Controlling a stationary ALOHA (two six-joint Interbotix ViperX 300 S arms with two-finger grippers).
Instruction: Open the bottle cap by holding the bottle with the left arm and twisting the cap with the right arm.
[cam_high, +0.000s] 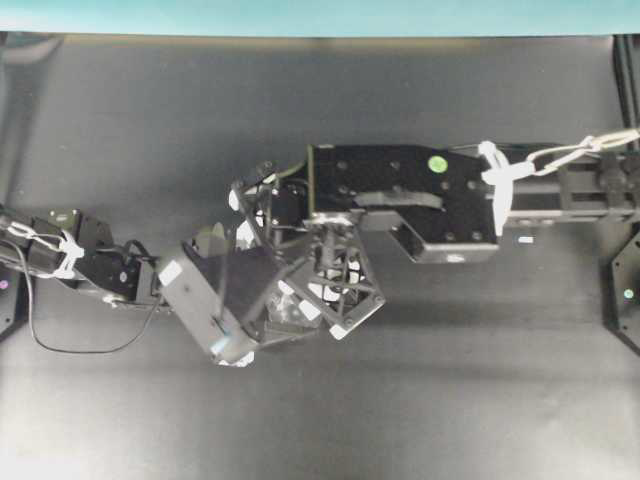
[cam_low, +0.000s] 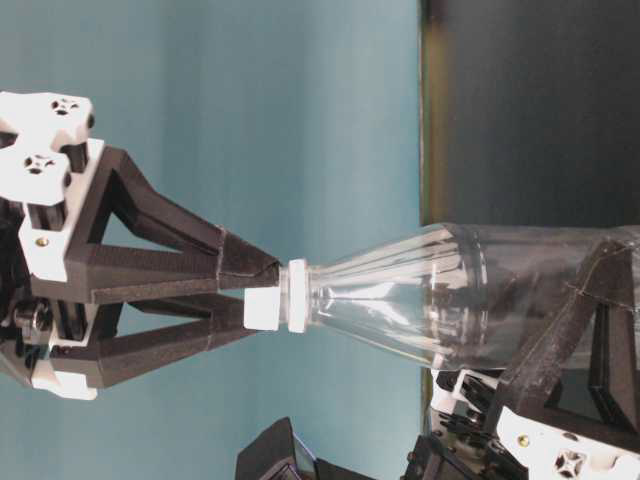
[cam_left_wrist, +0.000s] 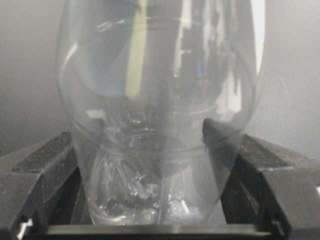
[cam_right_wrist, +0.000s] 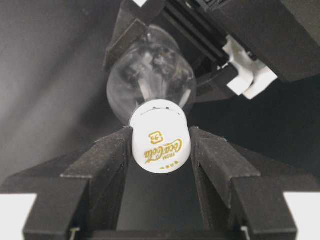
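A clear plastic bottle (cam_low: 440, 300) stands upright on a dark table (cam_high: 150, 130), held between two robot arms that meet near the middle of the scene. The table-level view is turned on its side, so the bottle appears to lie flat with its neck pointing left; its long axis in fact runs straight up from the tabletop.

The left gripper (cam_left_wrist: 155, 170), reaching in from the left, has its two black fingers (cam_left_wrist: 47, 175) pressed against opposite sides of the bottle's lower body, clamping it just above the base. The jaws stand wide because the body is wide.

The right gripper (cam_right_wrist: 161, 150) comes in from the right and points down over the bottle. Its black fingers (cam_right_wrist: 100, 165) sit on either side of the white bottle cap (cam_right_wrist: 160, 141), touching it left and right, so the cap is pinched between them. Gold lettering shows on the cap top. The cap lies directly in line with the gripper, on the bottle's own axis, so a twist of the wrist should turn it about the neck.

The cap is at the top of the neck, a small gap above the white collar ring (cam_low: 296, 295). The bottle looks empty apart from reflections and droplets at the bottom
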